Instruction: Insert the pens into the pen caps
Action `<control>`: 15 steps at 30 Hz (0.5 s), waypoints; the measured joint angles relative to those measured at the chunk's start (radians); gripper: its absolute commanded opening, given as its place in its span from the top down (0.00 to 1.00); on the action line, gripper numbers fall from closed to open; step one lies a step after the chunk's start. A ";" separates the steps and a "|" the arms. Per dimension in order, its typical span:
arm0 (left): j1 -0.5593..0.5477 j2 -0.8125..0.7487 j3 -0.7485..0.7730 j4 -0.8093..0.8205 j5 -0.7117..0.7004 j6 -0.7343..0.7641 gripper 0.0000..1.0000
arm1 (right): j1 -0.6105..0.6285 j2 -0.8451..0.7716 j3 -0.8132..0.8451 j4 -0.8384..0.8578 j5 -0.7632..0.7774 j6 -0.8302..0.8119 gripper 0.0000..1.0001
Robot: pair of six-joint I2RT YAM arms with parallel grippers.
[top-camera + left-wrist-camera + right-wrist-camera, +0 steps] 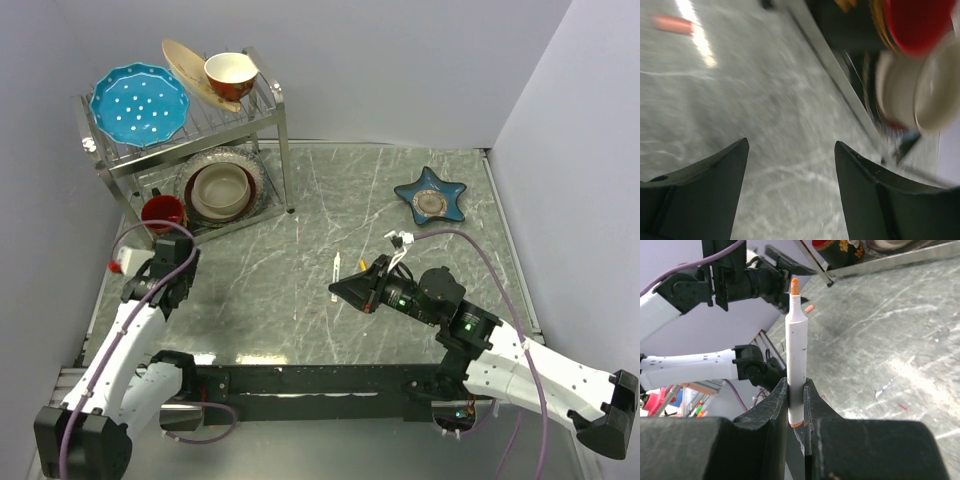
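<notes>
The right gripper (336, 290) sits near the middle of the tabletop (300, 200), a little toward 5 o'clock, with its nose turned to 9 o'clock. Its jaws are clamped tight on a white pen (796, 365). They pinch the barrel just above its orange-ringed lower end, and the bare orange tip stands clear at the other end. From above, the pen (337, 268) runs from the jaws toward 12 o'clock. No cap is on the tip.

In the right wrist view a short orange cap (810, 307) lies on the tabletop past the pen tip, well apart from it and close to the other arm.

The left gripper (175, 255) is at about 8 o'clock, near the dish rack (270, 110) and just at 6 o'clock of the red cup (163, 212). Its jaws stand wide apart with nothing between them, and its two dark fingers (705, 185) hang over bare tabletop. That view is blurred. A short orange-pink piece (672, 23) lies at its upper left, and whether it is the same cap cannot be told.

A blue star-shaped dish (430, 197) rests at 2 o'clock, well apart from both arms.
</notes>
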 measured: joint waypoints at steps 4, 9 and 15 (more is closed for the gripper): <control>0.101 -0.025 -0.043 -0.054 -0.039 -0.102 0.31 | 0.000 -0.012 0.001 -0.043 0.006 -0.007 1.00; 0.219 -0.014 -0.124 -0.064 -0.043 -0.183 0.33 | 0.000 -0.011 0.005 -0.091 0.022 -0.010 1.00; 0.356 0.082 -0.135 -0.040 -0.050 -0.199 0.38 | 0.000 -0.002 0.055 -0.134 0.029 -0.011 1.00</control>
